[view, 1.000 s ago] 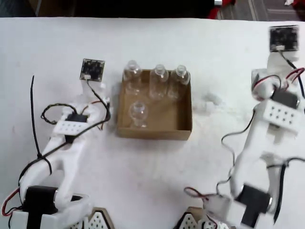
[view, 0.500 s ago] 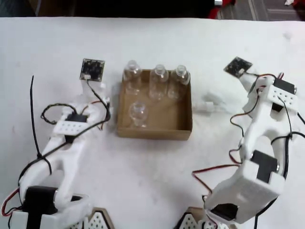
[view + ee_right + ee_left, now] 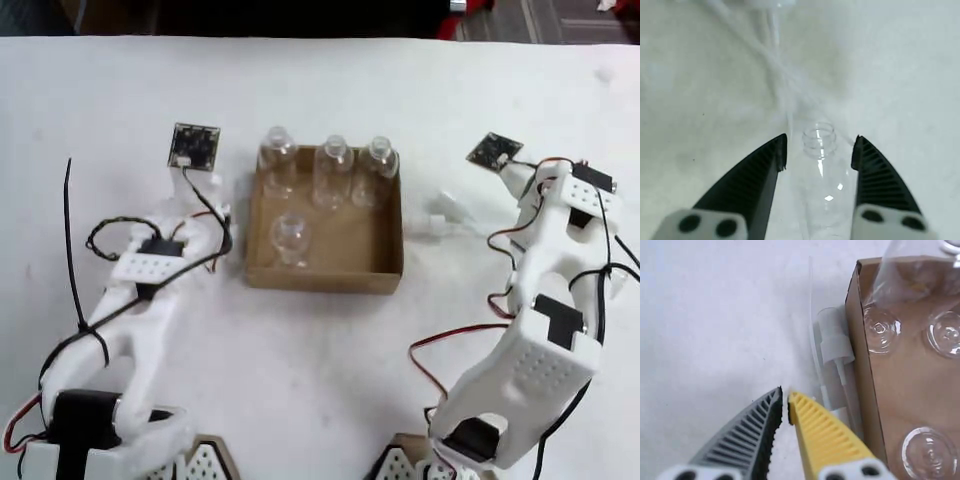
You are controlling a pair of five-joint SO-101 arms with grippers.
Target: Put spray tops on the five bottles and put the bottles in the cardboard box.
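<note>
Right wrist view: right gripper (image 3: 819, 146) is held wide open; bottle (image 3: 827, 187) is laid btwn its fingers, neck level w/ tips.

Four clear uncapped bottles (image 3: 333, 170) stand inside the cardboard box (image 3: 385, 272). A fifth bottle (image 3: 825, 175) rests on the desk; a spray top (image 3: 832, 342) lies beside the box.

Robotics lab bench: white-covered table (image 3: 320, 90); left arm (image 3: 130, 310) at 7 o'clock, right arm (image 3: 540, 350) at 5 o'clock, both with exposed wiring; bare camera board (image 3: 195, 146).
</note>
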